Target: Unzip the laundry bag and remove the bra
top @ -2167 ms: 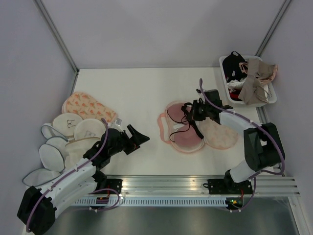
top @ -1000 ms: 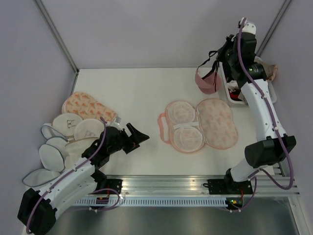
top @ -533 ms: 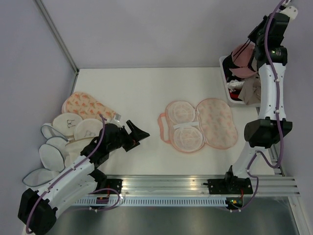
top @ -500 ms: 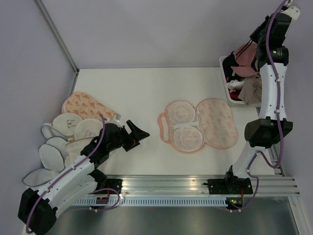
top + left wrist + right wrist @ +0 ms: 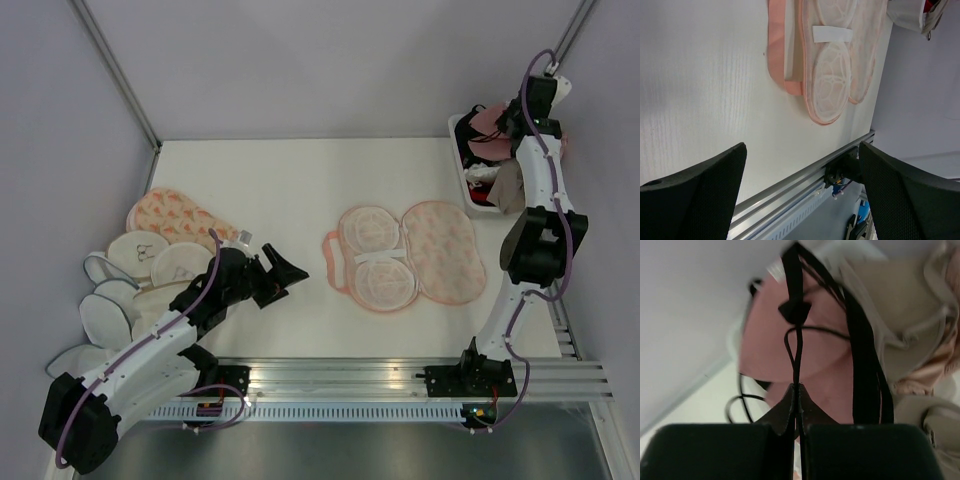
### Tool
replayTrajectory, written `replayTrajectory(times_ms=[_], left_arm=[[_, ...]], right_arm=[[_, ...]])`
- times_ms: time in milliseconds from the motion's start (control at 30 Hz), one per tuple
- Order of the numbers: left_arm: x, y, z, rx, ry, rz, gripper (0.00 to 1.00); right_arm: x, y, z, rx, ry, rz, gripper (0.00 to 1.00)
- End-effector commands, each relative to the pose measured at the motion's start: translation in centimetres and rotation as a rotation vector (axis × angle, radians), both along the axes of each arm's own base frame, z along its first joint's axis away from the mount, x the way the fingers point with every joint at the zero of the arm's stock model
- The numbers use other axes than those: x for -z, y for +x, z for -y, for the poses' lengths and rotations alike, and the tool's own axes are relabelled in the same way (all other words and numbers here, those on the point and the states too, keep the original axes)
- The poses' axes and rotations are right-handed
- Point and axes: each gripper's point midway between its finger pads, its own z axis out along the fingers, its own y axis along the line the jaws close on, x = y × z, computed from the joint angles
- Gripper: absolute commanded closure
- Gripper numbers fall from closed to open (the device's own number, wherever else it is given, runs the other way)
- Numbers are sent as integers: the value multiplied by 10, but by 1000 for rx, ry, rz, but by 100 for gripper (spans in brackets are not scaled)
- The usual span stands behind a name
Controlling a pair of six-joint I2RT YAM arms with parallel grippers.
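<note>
The laundry bag (image 5: 405,255) lies unzipped and spread flat in two lobes in the middle of the table, its white mesh inner cups showing; the left wrist view has it as well (image 5: 832,65). The pink bra (image 5: 486,122) with black straps hangs over the white bin (image 5: 458,150) at the back right. My right gripper (image 5: 512,118) is shut on one of its thin black straps, seen close up in the right wrist view (image 5: 798,390) with the pink cups (image 5: 785,340) just beyond. My left gripper (image 5: 285,275) hovers open and empty left of the bag (image 5: 802,190).
The bin also holds a beige bra (image 5: 900,320) and dark garments. A pile of round white mesh pouches (image 5: 130,290) and another carrot-print pouch (image 5: 175,220) lie at the left edge. The aluminium rail (image 5: 400,380) runs along the near edge.
My right arm has carried the bra from the bag in the middle of the table up to the bin. The left gripper has shifted slightly and stays open.
</note>
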Motion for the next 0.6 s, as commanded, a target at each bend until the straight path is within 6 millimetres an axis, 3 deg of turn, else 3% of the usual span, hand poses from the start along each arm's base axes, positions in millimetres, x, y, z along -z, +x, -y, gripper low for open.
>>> replayTrajectory(times_ms=[0, 100, 200, 233, 300, 400, 433, 567], left_arm=[[-9, 3, 3, 29, -17, 51, 5], [-9, 1, 4, 35, -26, 50, 5], [-6, -1, 4, 38, -40, 46, 5], [-6, -2, 4, 35, -45, 43, 5], [-7, -3, 3, 34, -50, 49, 5], [-12, -3, 2, 30, -59, 66, 5], [-14, -3, 2, 30, -60, 68, 5], [-22, -2, 4, 38, -67, 81, 5]], right_arm=[[15, -13, 9, 98, 14, -26, 100], [23, -23, 15, 157, 18, -59, 100], [21, -25, 16, 158, 11, -74, 89], [21, -25, 15, 151, 8, -74, 73], [1, -24, 11, 122, 3, -18, 53], [-43, -23, -6, 20, 13, 72, 7], [-50, -23, -6, 19, 9, 89, 2], [-99, -38, -20, -34, 15, 161, 2]])
